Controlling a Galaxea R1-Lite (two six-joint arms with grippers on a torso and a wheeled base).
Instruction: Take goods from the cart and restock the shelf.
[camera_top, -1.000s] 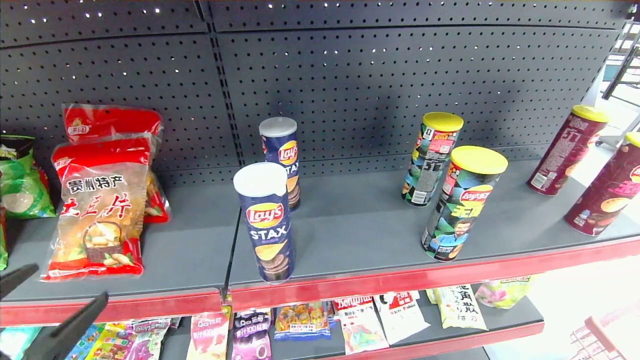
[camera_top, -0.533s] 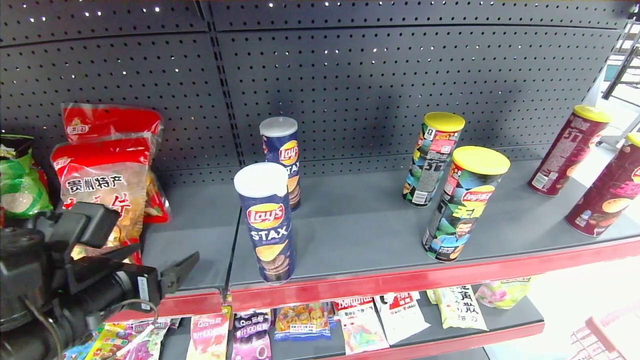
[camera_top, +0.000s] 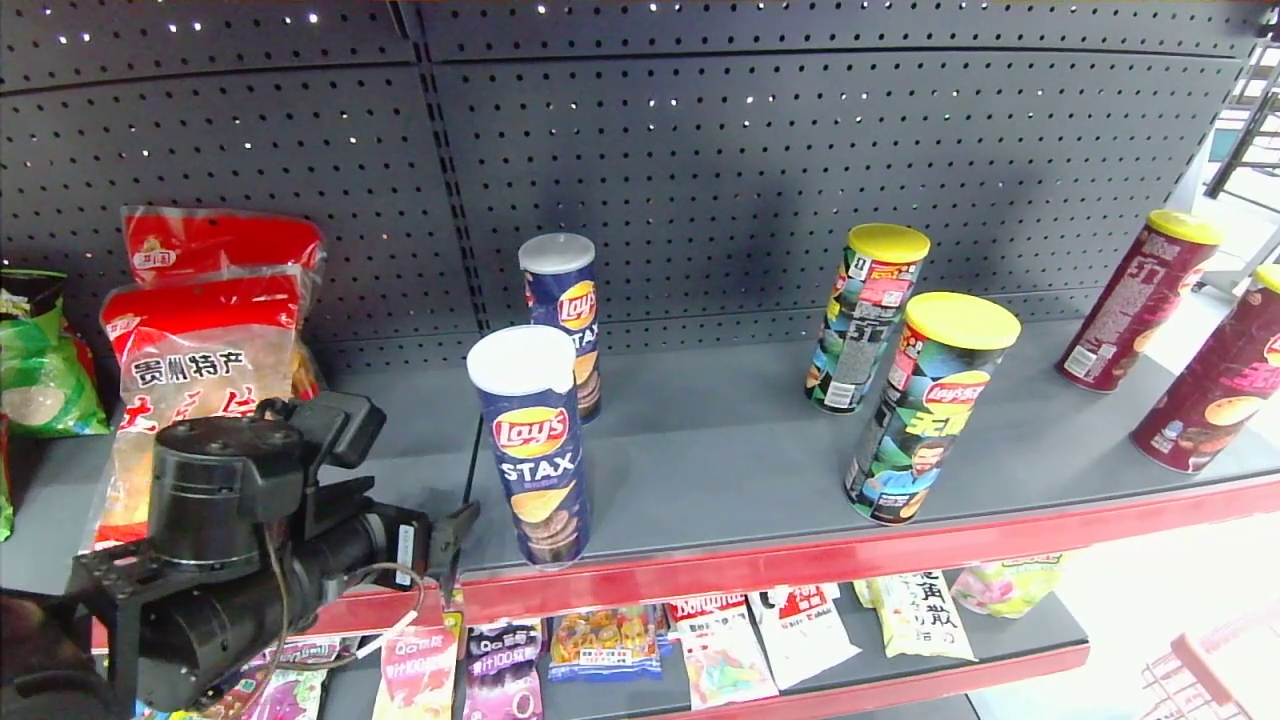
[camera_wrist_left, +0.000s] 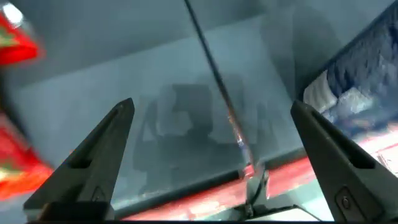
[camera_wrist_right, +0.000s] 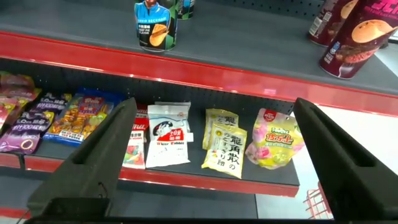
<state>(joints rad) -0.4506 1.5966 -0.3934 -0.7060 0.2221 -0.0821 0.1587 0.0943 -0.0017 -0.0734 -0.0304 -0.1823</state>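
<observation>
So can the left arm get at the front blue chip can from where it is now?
Probably yes. The left hand is open at the front edge of the shelf, just left of the front blue chip can, with only bare shelf between them.

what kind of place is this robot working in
Most likely a shop's snack aisle: a pegboard-backed shelf with a red front edge, upright crisp tubes on it, and snack packets laid out underneath.

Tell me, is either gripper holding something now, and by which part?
Nothing is held. The left gripper is open beside the blue chips can; the right gripper is open and empty too.
</observation>
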